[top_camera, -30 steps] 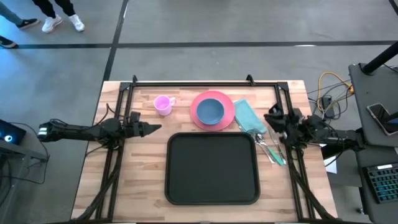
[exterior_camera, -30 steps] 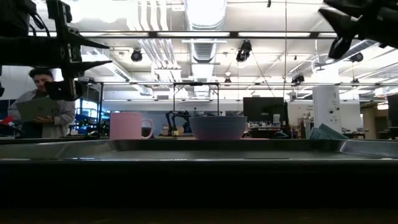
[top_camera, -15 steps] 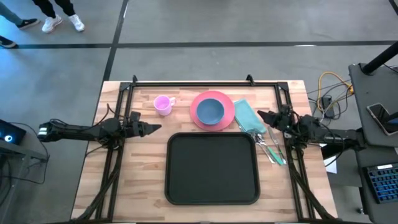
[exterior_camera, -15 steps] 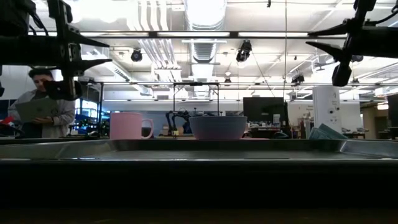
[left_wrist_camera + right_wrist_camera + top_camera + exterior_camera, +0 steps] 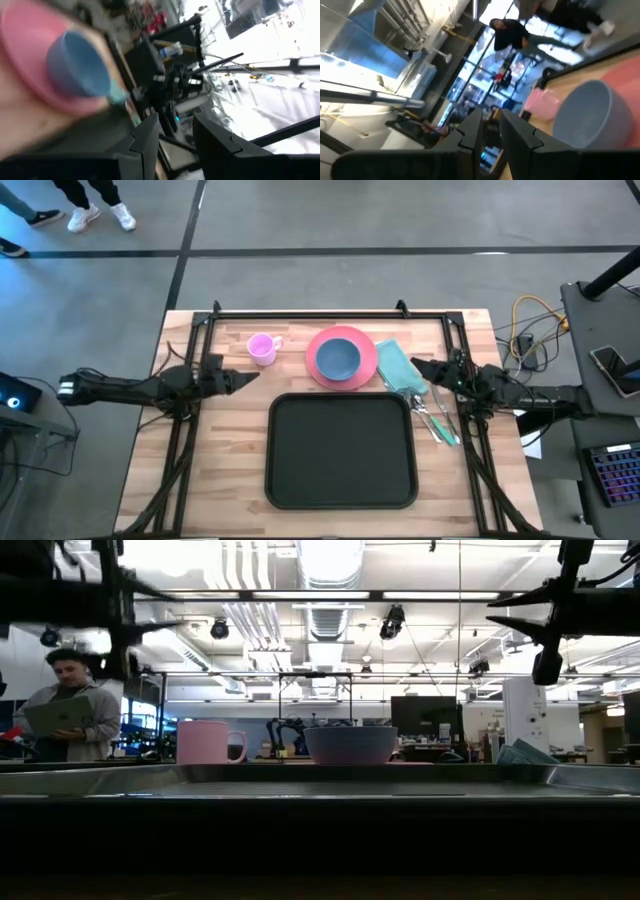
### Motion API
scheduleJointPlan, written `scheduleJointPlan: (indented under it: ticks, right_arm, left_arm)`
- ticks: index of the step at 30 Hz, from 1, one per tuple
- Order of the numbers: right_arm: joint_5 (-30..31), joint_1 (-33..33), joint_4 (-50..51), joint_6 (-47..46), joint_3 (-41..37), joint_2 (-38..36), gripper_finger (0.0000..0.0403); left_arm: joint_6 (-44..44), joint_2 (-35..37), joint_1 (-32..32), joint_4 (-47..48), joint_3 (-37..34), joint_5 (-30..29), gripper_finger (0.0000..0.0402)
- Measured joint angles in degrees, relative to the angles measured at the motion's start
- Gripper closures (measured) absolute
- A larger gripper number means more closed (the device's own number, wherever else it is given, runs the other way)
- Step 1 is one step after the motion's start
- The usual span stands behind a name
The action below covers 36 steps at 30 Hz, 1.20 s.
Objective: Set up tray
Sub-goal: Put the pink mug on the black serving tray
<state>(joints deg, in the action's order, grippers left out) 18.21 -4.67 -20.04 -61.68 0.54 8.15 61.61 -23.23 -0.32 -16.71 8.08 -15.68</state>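
A: Start at the left. What's out there?

B: Grey floor with dark seams around a pale wooden surface [image 5: 230,470] of long planks, framed by thin black rails. The left tool [image 5: 240,377] hangs above the planks just short of the pink cup [image 5: 262,348], its fingers set to a narrow gap. In the low view a person [image 5: 68,715] stands at far left of the room holding something flat.

A: And the middle?

B: The tray [image 5: 341,451], black, rectangular, with rounded corners and a low rim, lies flat on the near half of the surface with nothing in it. Just behind it sits a round pink plate [image 5: 366,366] carrying a smooth blue bowl [image 5: 338,357].

A: The right side?

B: A folded teal cloth [image 5: 397,366] lies beside the plate, with cutlery [image 5: 436,423] just off the tray's right edge. The right tool [image 5: 422,367] hovers over the cloth, fingers also a narrow gap apart.

A: Any writing?

B: None I can read. The room behind is an open hall with ceiling pipes, bright lamps and dark monitors.
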Motion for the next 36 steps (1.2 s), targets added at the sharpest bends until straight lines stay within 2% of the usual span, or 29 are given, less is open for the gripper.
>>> scheduleJointPlan:
  ticks: [3,10,13,20,24,28,32,36]
  right_arm:
    - [0.1,0.0,1.5,-2.2,0.0,1.5,0.0329]
    - [1.5,-0.1,6.8,-7.3,0.0,7.3,0.0265]
    - [1.4,-0.1,6.8,-7.2,0.0,9.9,0.0229]
    - [1.4,-0.1,6.7,-2.2,0.0,13.5,0.016]
    - [1.2,-0.1,6.6,1.9,0.0,13.3,0.0134]
    - [1.2,-0.1,6.3,5.8,0.0,13.2,0.012]
    - [2.2,-0.1,6.2,8.6,0.0,13.3,0.0115]
    - [5.4,-0.1,6.1,10.8,0.0,13.3,0.0115]
  left_arm:
    - [-9.7,-3.4,0.0,9.3,7.7,-2.4,0.0299]
    - [-24.9,-18.5,0.1,45.8,28.0,-6.8,0.0298]
    - [-28.3,-25.3,0.9,53.1,34.4,-10.8,0.0287]
    - [-42.9,-35.9,3.6,55.6,42.3,-11.7,0.0244]
    - [-50.0,-38.2,5.2,56.4,44.1,-10.4,0.0232]
    - [-53.1,-37.9,9.9,56.4,43.4,-5.2,0.0231]
    - [-55.5,-37.3,16.8,56.3,41.4,2.6,0.023]
    - [-63.9,-38.9,22.5,55.3,40.2,7.2,0.023]
